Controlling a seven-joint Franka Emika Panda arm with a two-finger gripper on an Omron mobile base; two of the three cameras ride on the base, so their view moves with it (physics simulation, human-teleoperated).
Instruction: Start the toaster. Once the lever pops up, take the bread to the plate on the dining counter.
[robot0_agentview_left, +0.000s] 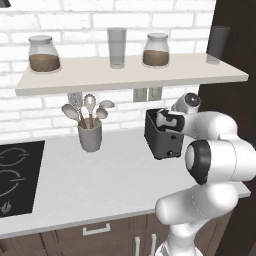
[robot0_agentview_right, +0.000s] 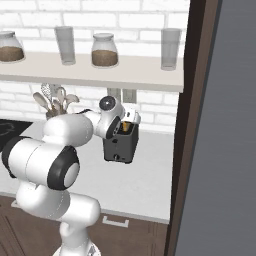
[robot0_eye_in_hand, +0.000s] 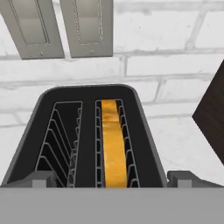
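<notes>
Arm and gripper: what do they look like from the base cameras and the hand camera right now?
The arm is glossy white with rounded, bulbous links and dark grey-black bands and caps at its joints. No cables show. The gripper has two small, blocky dark grey finger tips.

Left of my gripper a grey utensil cup (robot0_agentview_left: 90, 134) holds spoons; farther left lies the black cooktop (robot0_agentview_left: 15, 175). Above me, a shelf (robot0_agentview_left: 130, 76) carries two jars and two glasses.

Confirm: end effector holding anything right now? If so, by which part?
Nothing held. The end effector is open above the toaster, fingertips spread either side, and the bread sits untouched in one slot.
</notes>
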